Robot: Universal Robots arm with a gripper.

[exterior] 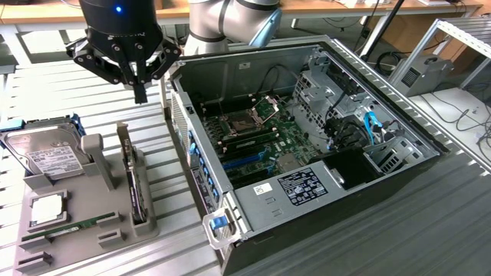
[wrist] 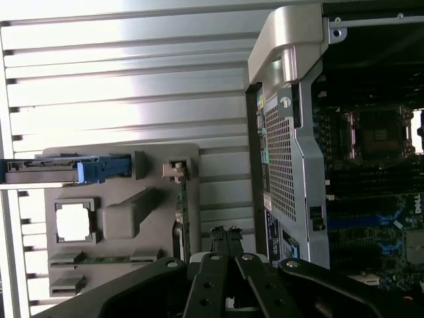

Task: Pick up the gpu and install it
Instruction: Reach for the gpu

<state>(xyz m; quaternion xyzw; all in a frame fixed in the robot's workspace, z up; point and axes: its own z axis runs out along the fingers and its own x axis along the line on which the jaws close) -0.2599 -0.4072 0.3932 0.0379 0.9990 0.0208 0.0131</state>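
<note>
The gpu (exterior: 135,185) stands on its edge in a slot of the grey holder tray (exterior: 115,238), with its silver bracket end (exterior: 123,133) toward the back. In the wrist view the gpu (wrist: 183,222) appears edge-on with its bracket (wrist: 175,171) at one end. My gripper (exterior: 140,96) hangs in the air above and a little behind the bracket end, fingers (wrist: 225,246) pressed together with nothing between them. The open computer case (exterior: 253,198) lies to the exterior view's right of the tray, its motherboard (exterior: 265,144) exposed.
On the tray also sit a silver hard drive (exterior: 48,156) in a blue carrier, a processor (exterior: 48,209) and a green RAM stick (exterior: 71,225). The case wall (wrist: 288,152) rises close beside the tray. Cables and a drive cage (exterior: 360,129) fill the case's far side.
</note>
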